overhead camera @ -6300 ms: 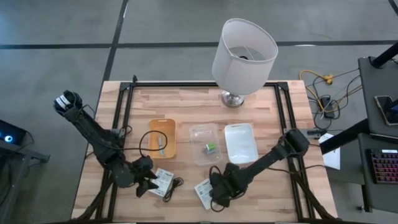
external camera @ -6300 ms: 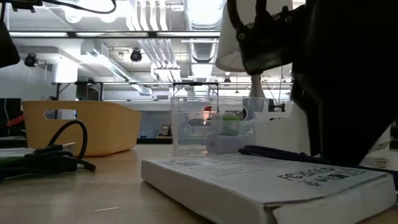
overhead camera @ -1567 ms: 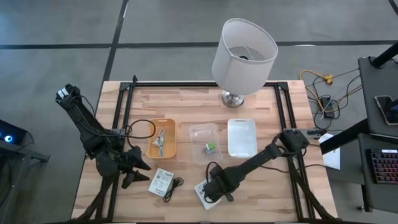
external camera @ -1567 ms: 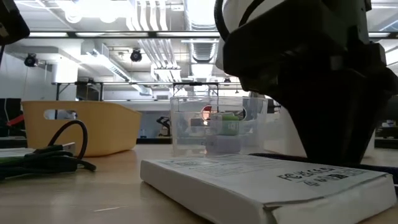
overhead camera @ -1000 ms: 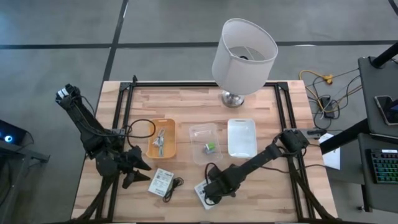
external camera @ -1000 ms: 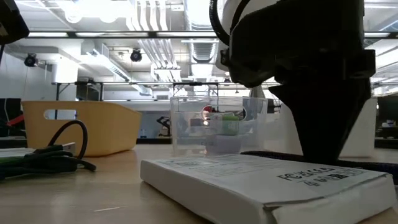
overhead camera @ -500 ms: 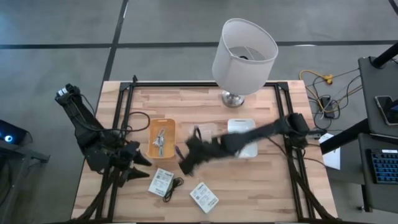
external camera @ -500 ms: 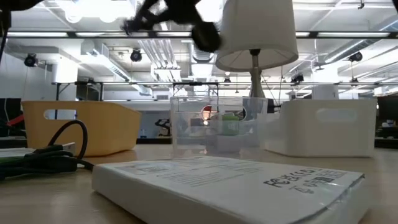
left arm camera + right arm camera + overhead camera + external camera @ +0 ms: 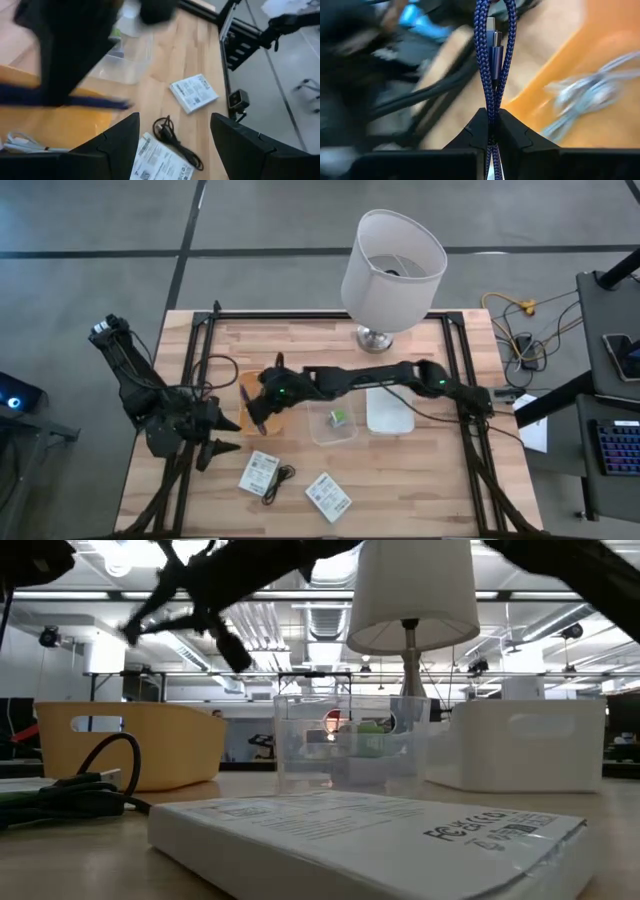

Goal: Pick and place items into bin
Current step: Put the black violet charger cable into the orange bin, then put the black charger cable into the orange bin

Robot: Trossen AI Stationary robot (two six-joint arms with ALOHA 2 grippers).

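Note:
My right gripper [image 9: 258, 406] reaches across the table and hangs over the orange bin [image 9: 270, 383], shut on a blue braided cable [image 9: 493, 60] that is folded double. The bin holds a pale cable with metal parts [image 9: 590, 97]. My left gripper [image 9: 222, 437] stands open at the table's left, near the bin's near corner, with nothing between its fingers [image 9: 117, 145]. Two white label cards [image 9: 260, 474] [image 9: 328, 495] lie flat near the front edge, with a thin black cable [image 9: 281, 477] between them. A green-and-white block [image 9: 340, 417] sits in a clear container [image 9: 328, 394]. My right gripper pinches the folded blue cable between its two fingers, across both strands [image 9: 492, 109]. The loop and a metal plug [image 9: 494, 40] stick out past the fingertips, along the fingers. In the high view the fingers slant toward the table's near left. The cable is clear of the bin.
A white bin [image 9: 388, 408] stands right of the clear container. A lamp with a white shade [image 9: 392, 260] stands at the far edge. Black frame rails [image 9: 200, 360] run along the table's left and right sides. Bare wood lies at the near right.
My right gripper has risen from the near label card with the blue cable. It has swung fast toward the table's left and far side, and it is now over the orange bin. That card has shifted a little on the table.

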